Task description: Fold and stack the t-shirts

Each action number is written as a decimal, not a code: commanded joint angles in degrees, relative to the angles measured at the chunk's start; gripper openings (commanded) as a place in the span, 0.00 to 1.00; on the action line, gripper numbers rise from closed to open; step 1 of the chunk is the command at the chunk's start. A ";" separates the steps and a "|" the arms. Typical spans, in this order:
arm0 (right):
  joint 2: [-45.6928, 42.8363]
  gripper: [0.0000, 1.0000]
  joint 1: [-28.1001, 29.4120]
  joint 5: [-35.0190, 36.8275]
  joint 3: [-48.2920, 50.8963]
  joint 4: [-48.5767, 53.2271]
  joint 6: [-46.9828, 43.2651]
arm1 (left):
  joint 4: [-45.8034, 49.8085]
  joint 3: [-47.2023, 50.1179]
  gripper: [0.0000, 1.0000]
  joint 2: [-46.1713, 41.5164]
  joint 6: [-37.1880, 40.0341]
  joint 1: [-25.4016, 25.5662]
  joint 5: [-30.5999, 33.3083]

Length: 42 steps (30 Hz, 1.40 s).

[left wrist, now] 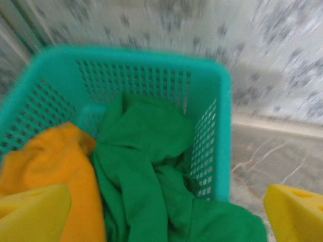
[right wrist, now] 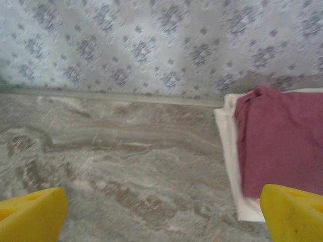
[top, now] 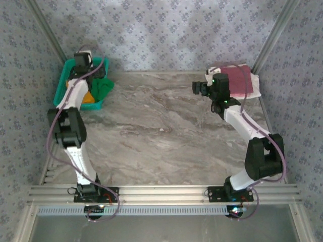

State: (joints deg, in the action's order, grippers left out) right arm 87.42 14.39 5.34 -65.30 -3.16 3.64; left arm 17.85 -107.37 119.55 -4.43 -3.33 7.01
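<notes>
Four shirts: green t-shirt [left wrist: 146, 166] and orange t-shirt [left wrist: 55, 161] in the basket [left wrist: 151, 54], maroon t-shirt [right wrist: 282, 141] atop white t-shirt [right wrist: 232, 166] well right of it. Left tool [left wrist: 165, 214] and right tool [right wrist: 162, 214]: spread wide, empty.

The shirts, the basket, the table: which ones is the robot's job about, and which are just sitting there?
For the job:
- green t-shirt, crumpled in the basket
- orange t-shirt, beside it in there
- maroon t-shirt, folded
- white t-shirt, folded underneath the maroon one

Just lying about:
- teal mesh basket
- marble-look table
</notes>
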 commanded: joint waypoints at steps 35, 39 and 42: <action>-6.67 1.00 4.36 4.41 0.49 6.60 -1.88 | 28.87 -34.58 0.08 17.98 -1.83 -2.85 -6.90; -6.42 1.00 4.67 4.46 0.13 6.38 -1.88 | 30.56 -38.68 0.00 13.72 -2.40 -2.88 -6.84; -6.37 1.00 4.80 4.59 0.04 6.15 -1.63 | 32.54 -42.60 0.00 10.93 -3.75 -2.85 -7.86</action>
State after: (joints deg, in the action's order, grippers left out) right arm 82.00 18.70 9.26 -63.90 2.22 2.52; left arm 48.77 -143.02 139.11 -6.79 -6.28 0.45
